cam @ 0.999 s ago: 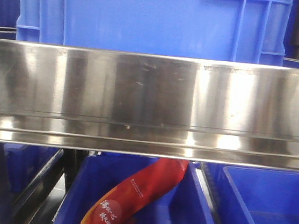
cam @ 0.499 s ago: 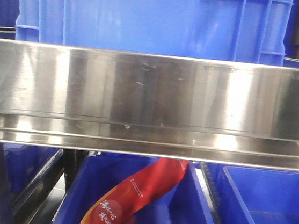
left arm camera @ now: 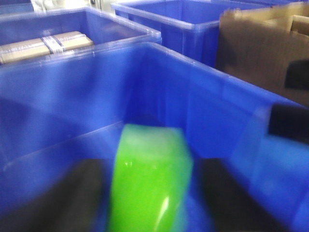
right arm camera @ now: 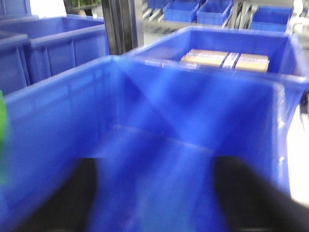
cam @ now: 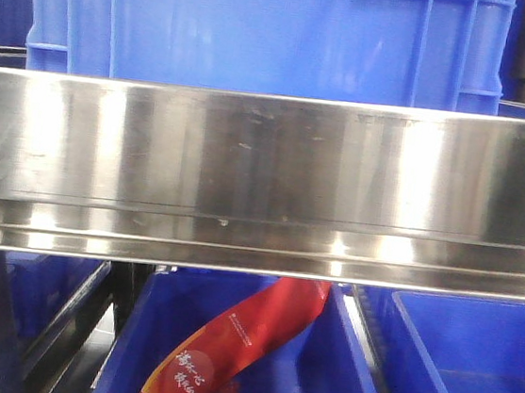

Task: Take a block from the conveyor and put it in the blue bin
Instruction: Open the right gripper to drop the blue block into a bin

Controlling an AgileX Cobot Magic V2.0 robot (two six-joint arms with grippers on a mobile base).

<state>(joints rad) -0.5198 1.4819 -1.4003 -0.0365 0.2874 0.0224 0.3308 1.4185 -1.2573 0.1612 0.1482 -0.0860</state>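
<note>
The green block (left arm camera: 150,181) stands upright between the dark fingers (left arm camera: 72,198) of my left gripper (left arm camera: 152,203), over the inside of a blue bin (left arm camera: 207,101). The picture is blurred, and thin blue strips show on both sides between block and fingers, so the gripper reads as open. My right gripper (right arm camera: 154,193) is open and holds nothing, above the same kind of blue bin (right arm camera: 193,111). A green sliver of the block (right arm camera: 2,135) shows at that view's left edge. The conveyor is out of view.
A shiny steel panel (cam: 267,159) fills the front view, with a blue crate (cam: 263,26) behind it and blue bins (cam: 470,372) below, one holding a red packet (cam: 236,345). Neighbouring bins hold tan boxes (left arm camera: 46,44) (right arm camera: 227,60). A cardboard box (left arm camera: 263,48) stands at the right.
Only the reflections on the steel panel shift a little in the front view; nothing else there has moved.
</note>
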